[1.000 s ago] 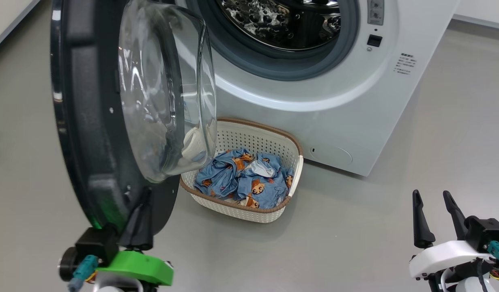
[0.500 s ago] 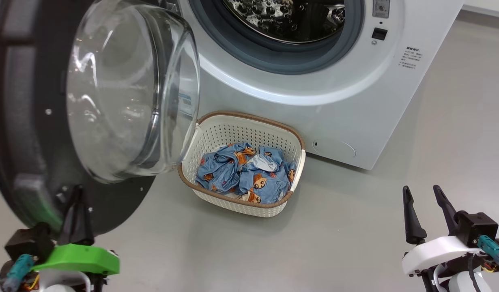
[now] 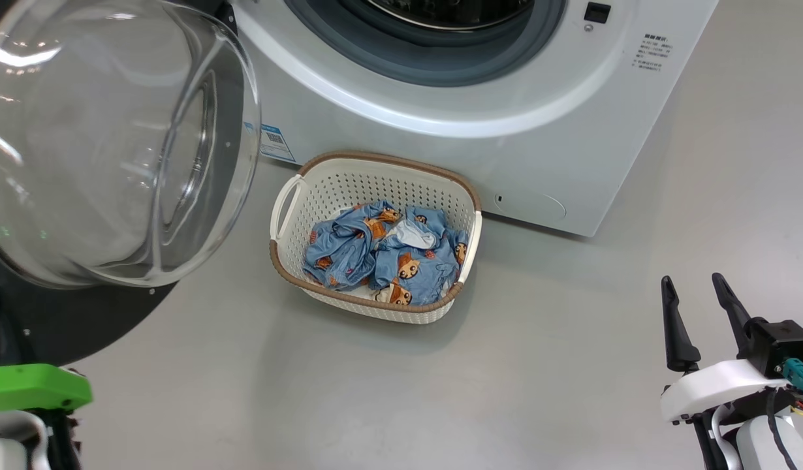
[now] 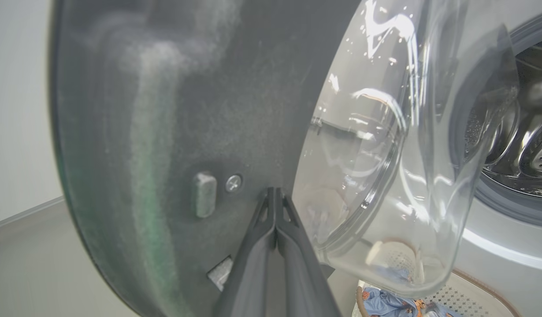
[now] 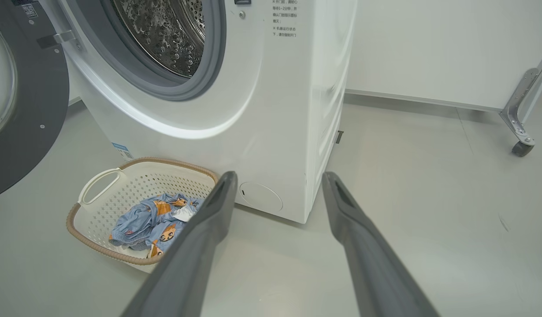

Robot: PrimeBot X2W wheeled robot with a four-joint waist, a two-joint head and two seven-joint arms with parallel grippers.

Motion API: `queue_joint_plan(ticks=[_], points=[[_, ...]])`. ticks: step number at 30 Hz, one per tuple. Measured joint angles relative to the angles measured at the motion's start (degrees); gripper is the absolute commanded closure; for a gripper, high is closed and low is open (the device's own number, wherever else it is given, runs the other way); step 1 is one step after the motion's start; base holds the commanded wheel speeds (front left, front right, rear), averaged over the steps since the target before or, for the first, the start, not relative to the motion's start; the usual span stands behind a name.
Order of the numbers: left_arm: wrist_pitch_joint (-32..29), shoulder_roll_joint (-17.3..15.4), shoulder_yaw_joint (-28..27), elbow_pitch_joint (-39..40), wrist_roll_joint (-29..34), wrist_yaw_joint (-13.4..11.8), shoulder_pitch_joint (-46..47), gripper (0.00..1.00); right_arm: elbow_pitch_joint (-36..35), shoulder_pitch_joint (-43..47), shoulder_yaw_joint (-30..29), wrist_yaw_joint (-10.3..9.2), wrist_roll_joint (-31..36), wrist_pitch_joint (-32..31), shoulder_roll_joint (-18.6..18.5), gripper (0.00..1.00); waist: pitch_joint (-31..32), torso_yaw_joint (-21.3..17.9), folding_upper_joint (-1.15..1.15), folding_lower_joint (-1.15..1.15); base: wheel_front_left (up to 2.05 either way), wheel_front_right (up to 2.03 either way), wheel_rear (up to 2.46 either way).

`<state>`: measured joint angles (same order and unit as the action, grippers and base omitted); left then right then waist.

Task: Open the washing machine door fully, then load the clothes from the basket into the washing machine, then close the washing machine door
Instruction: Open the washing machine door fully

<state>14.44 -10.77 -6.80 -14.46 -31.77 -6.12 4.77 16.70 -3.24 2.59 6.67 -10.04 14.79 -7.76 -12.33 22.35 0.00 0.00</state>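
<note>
The washing machine door (image 3: 81, 326) stands swung out at the left, its clear glass bowl (image 3: 108, 143) facing me. My left gripper (image 4: 275, 189) is shut, its tips against the door's black inner face beside the bowl; its green wrist part (image 3: 29, 386) sits at the lower left. The white washing machine (image 3: 440, 130) is open, steel drum (image 5: 165, 35) showing. In front of it stands the cream basket (image 3: 375, 163) with the light blue clothes (image 3: 382, 254) bunched inside. My right gripper (image 3: 692, 279) hangs open and empty over the floor, right of the basket.
A blue sticker (image 3: 274, 140) marks the machine's lower front. The grey floor (image 3: 558, 365) stretches between basket and right gripper. A white panel on a metal leg with a caster wheel (image 5: 522, 147) stands right of the machine.
The door has swung further out to the left with my shut left gripper against it. The head view has shifted too. My right gripper stays open.
</note>
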Motion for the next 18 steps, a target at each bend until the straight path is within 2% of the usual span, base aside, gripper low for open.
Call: queue_joint_plan(ticks=[12,18], points=[[0.0,-3.2,-7.5,-5.2,-2.7,-0.5,6.1,1.00,0.0,-2.4,0.5,0.32,0.4,0.0,-1.9,0.00,-3.8,-1.6,0.00,0.00,0.00,0.00,0.00],[0.0,-3.7,-8.8,-8.4,-3.0,-0.5,8.4,1.00,0.1,-2.6,0.7,0.32,0.5,0.0,-2.3,0.00,-4.8,-2.5,0.00,0.00,0.00,0.00,0.00]])
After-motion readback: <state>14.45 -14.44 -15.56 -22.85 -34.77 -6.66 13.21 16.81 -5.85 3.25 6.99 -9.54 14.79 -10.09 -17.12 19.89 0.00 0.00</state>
